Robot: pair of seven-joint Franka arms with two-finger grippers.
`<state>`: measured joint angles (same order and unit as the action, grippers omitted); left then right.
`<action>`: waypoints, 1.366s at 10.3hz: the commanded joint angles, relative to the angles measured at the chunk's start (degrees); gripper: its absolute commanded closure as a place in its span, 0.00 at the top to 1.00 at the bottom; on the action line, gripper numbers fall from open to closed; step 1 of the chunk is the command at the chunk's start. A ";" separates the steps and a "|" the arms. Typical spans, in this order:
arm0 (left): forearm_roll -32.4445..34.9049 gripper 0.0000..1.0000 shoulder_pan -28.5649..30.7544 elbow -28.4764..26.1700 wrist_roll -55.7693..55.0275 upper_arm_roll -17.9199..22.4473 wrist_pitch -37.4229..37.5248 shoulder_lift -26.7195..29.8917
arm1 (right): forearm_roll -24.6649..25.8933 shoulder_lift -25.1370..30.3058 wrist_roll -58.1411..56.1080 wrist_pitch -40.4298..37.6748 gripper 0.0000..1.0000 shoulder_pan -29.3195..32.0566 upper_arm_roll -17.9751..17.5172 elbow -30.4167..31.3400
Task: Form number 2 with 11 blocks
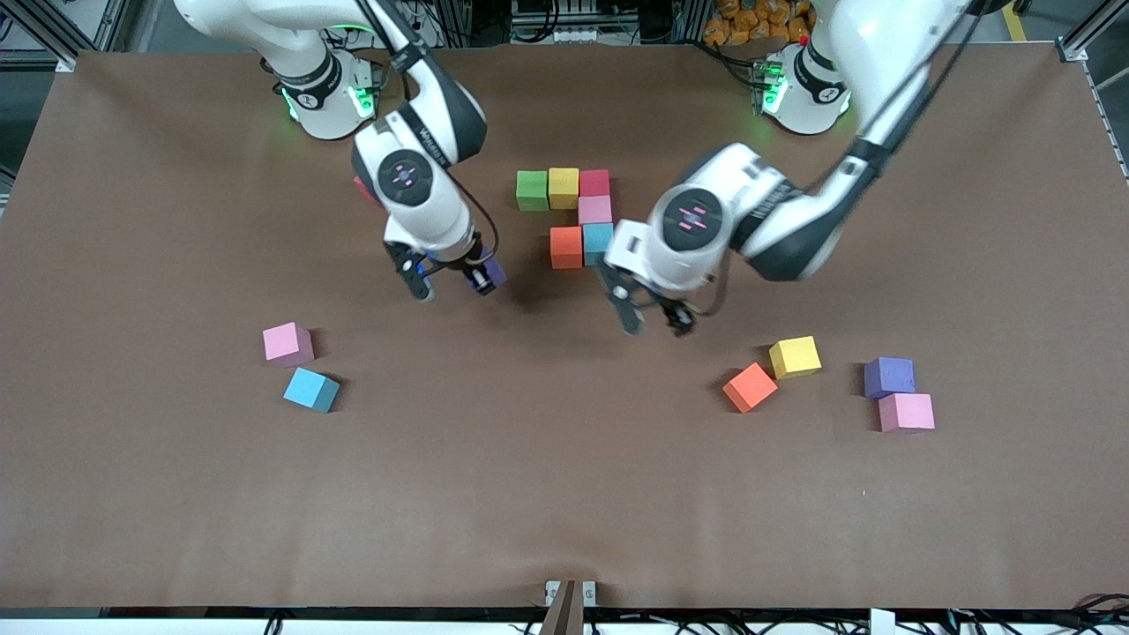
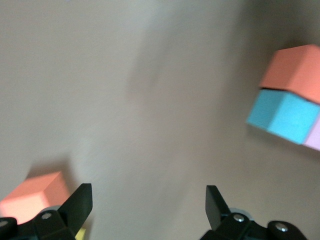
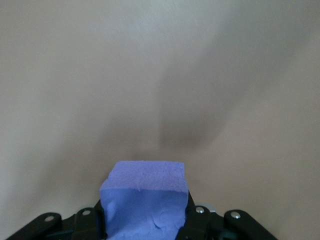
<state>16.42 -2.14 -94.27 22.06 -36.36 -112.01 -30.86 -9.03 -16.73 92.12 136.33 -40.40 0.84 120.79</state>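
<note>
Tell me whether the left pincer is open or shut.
Open. In the left wrist view the left pincer shows its two fingers spread wide with only bare table between them; it holds nothing, over the table near the blue block.

Premises are presenting as a robotics laboratory. Two white robot arms (image 1: 423, 132) are standing bolted along one edge of a brown-covered table (image 1: 564, 494), status lights glowing green at their bases. Aluminium framing (image 1: 53, 31) and bundled cables (image 1: 564, 22) are surrounding the bench. Coloured foam blocks (image 1: 300, 366) are lying scattered as test pieces.

purple block (image 3: 145, 200), green block (image 1: 532, 190), brown table (image 1: 564, 494).
</note>
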 commanded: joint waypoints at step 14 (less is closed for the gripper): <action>11.35 1.00 3.46 7.17 -7.03 8.14 -5.05 -10.70 | 2.70 -8.67 30.40 10.10 0.00 -9.08 0.57 0.24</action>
<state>26.14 1.74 -88.50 15.66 -28.41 -116.15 -39.68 -7.67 -23.78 120.04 146.37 -49.46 1.56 122.96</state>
